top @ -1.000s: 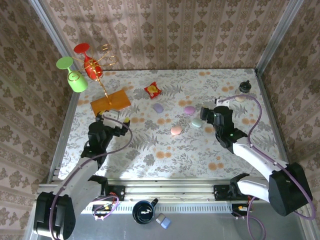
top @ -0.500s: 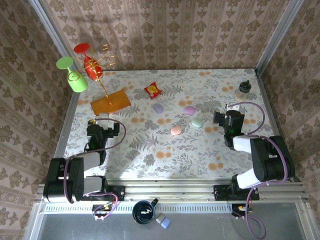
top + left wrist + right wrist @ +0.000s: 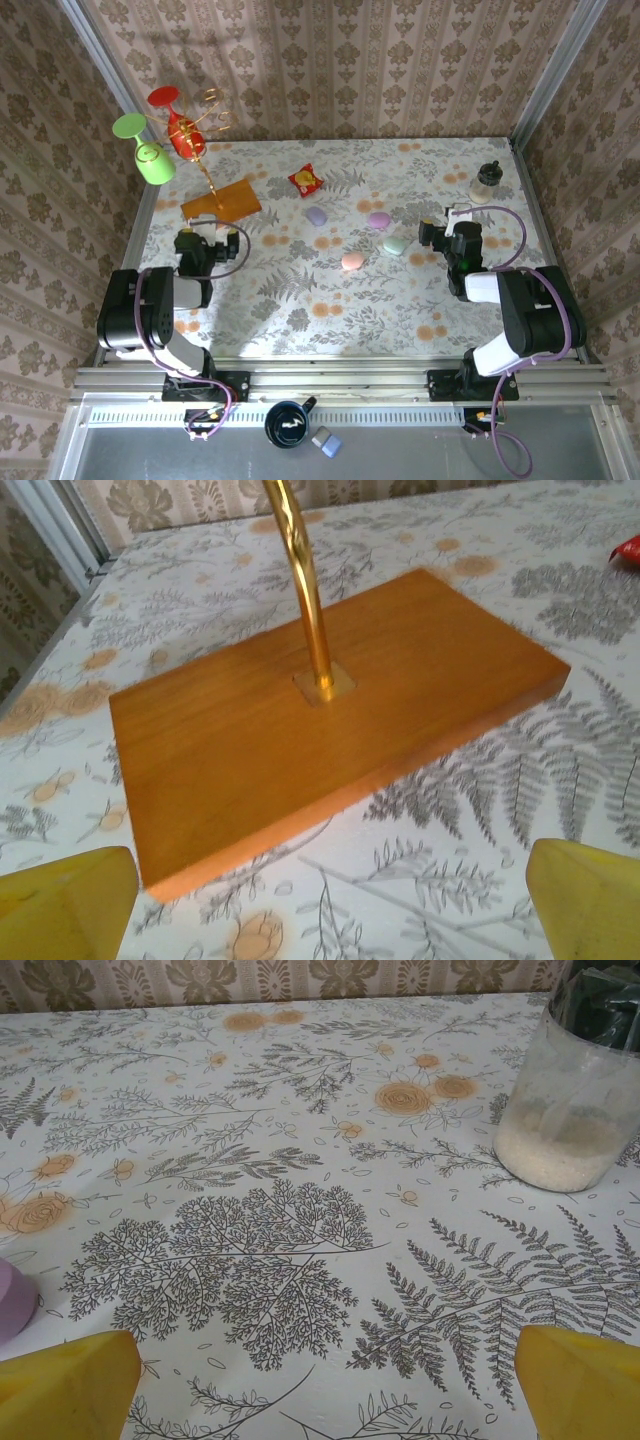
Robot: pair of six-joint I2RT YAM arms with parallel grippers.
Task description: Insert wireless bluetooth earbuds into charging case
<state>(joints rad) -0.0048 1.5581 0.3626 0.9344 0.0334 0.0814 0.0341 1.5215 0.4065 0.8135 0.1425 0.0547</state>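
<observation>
While both arms sit folded near their bases, the left end effector [image 3: 330,900] and right end effector [image 3: 325,1385] gape open, empty. The right one sits right of a mint charging case [image 3: 394,245]; a pink case [image 3: 351,261], mauve case [image 3: 378,220] and lilac case [image 3: 317,215] lie beside it. Earbuds: too small to tell. Seemingly between steps; next needs a careful reach.

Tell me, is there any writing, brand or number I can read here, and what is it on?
None can be read.
The red-and-yellow snack packet carries some print, but it is too small and blurred to make out.
The jar and the wooden base show no lettering.
</observation>
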